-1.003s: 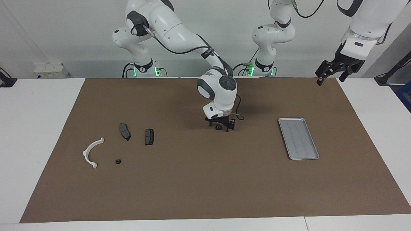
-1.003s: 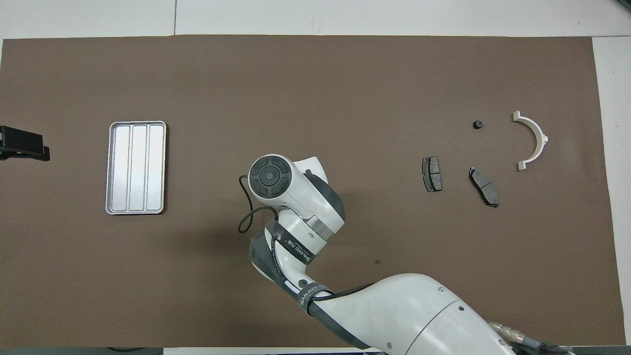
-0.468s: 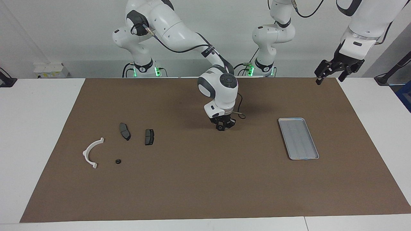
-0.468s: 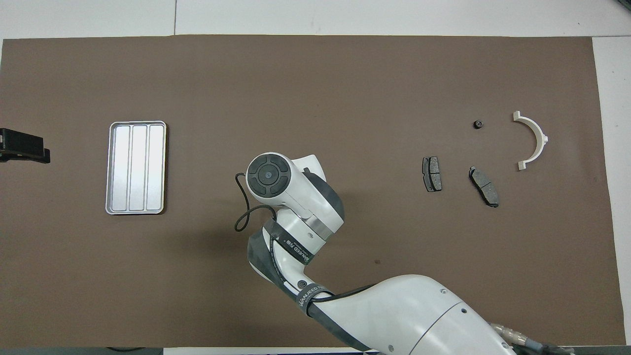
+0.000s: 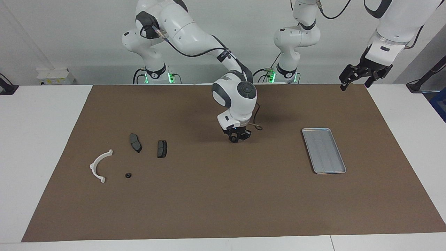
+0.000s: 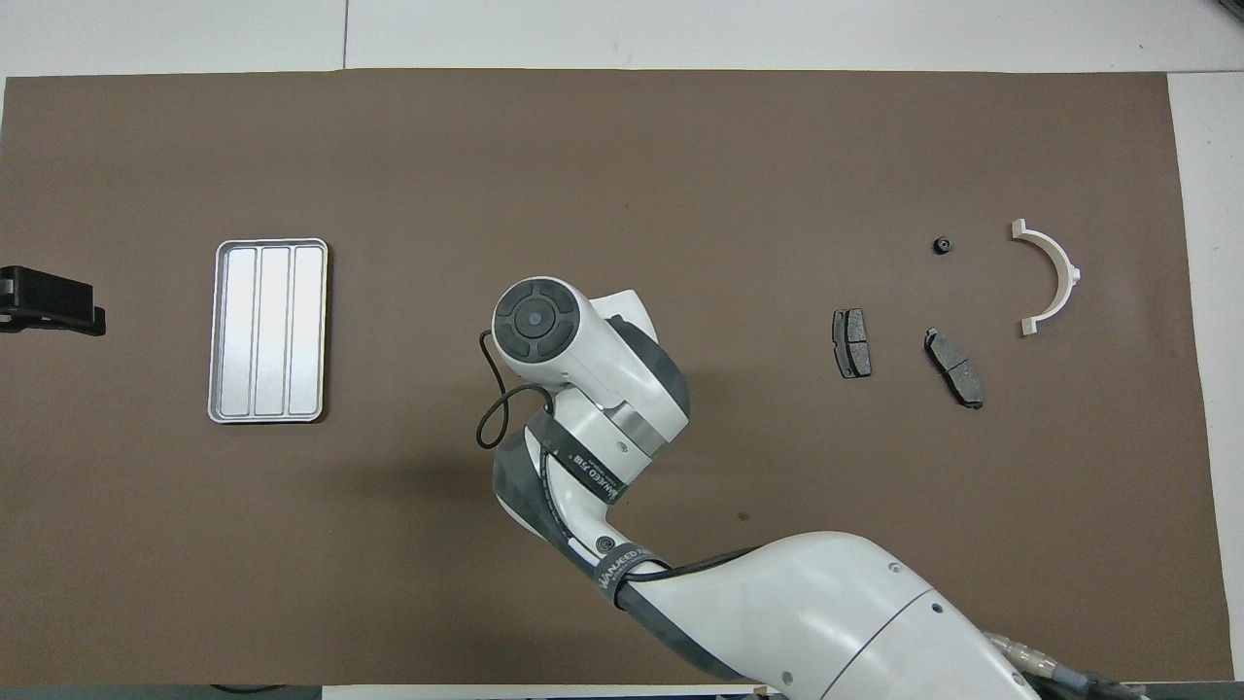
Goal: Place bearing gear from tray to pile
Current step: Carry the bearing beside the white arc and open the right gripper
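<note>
My right gripper point(image 5: 237, 137) is shut on a small black bearing gear point(image 5: 232, 139) and holds it just above the middle of the brown mat, between the tray and the pile. In the overhead view the wrist hides both. The silver tray point(image 5: 324, 153) point(image 6: 272, 331) lies empty toward the left arm's end. The pile lies toward the right arm's end: a white bracket point(image 5: 93, 166) point(image 6: 1069, 272), two dark brake pads point(image 5: 135, 142) point(image 5: 162, 149) and a second small black gear point(image 5: 128, 175) point(image 6: 941, 245). My left gripper point(image 5: 356, 83) point(image 6: 49, 303) waits open, raised over the mat's edge.
The brown mat point(image 5: 209, 202) covers most of the white table. A loose black cable point(image 6: 491, 418) loops off the right wrist.
My right gripper closed on the gear that lay on the mat, lifted it slightly and shifted toward the pile. The left gripper stayed almost still.
</note>
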Tool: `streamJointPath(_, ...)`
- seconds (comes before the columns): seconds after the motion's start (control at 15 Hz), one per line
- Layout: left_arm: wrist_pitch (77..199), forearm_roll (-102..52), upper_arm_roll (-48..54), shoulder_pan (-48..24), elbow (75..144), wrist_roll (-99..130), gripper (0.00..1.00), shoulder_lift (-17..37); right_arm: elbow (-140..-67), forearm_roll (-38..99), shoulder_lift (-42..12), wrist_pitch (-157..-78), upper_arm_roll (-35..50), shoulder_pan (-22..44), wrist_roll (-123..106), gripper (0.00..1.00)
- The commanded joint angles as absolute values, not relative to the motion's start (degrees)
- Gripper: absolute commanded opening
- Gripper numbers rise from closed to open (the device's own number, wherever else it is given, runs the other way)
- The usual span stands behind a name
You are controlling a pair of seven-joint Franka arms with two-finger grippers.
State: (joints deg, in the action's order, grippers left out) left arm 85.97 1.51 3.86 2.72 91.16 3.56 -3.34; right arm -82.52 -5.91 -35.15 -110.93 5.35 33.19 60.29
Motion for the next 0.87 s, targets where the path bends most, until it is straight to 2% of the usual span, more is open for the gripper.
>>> streamJointPath(0.0, 85.3, 0.7, 4.2, 3.3, 93.3, 0.9, 1.00, -5.4, -77.9, -6.0, -32.2, -102.6, 6.2, 24.7, 43.5, 0.00)
streamJointPath(0.33, 85.9, 0.7, 4.1, 3.3, 93.6, -0.8, 1.00, -5.7, -79.0, -6.2, -29.8, -102.3, 6.2, 9.8, 10.4, 0.00)
streamJointPath(0.6, 85.6, 0.7, 4.2, 3.3, 93.6, -0.8, 1.00, -5.7, -86.8, -6.2, -28.4, -111.2, 6.2, 2.8, 0.5, 0.00)
streamJointPath(0.8, 85.6, 0.7, 4.3, 3.3, 93.5, -0.8, 1.00, -5.7, -92.1, -6.1, -28.6, -118.6, 6.2, 0.4, -1.6, 0.00)
